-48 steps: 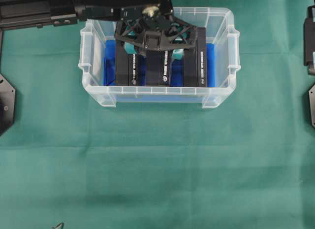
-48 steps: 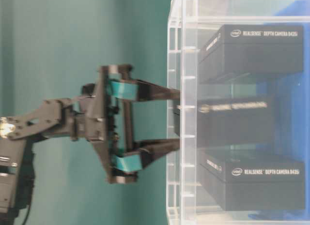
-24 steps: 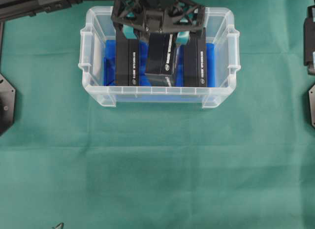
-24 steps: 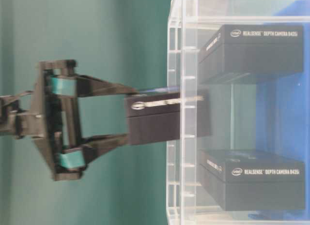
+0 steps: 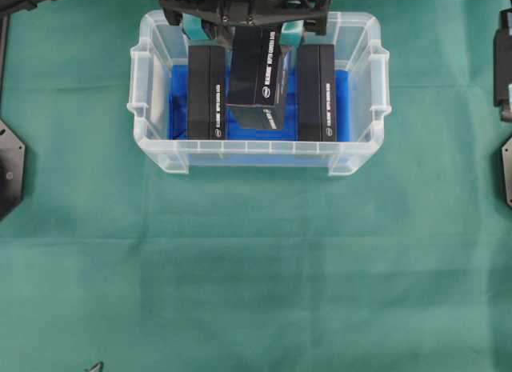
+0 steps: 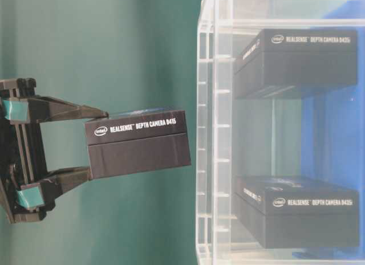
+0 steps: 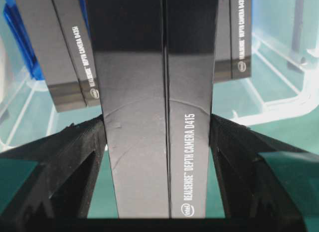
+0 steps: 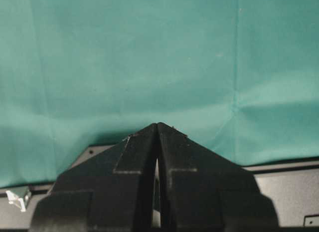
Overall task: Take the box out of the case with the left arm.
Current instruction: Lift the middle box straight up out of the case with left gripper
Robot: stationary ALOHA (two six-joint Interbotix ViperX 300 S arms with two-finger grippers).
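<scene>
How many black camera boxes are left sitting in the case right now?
2: left box and right box in the case; a third, middle box, is lifted clear in the left gripper.

The black box, labelled D415, is held clear above the clear case; 2 matching black boxes are left upright inside on blue lining.

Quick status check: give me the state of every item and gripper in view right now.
Left gripper: shut on the middle box.
Middle box: lifted clear of the case, held by one end.
Case: open-topped, on the cloth.
Two other boxes: inside the case, on edge.
Right gripper: shut, holding nothing.
</scene>
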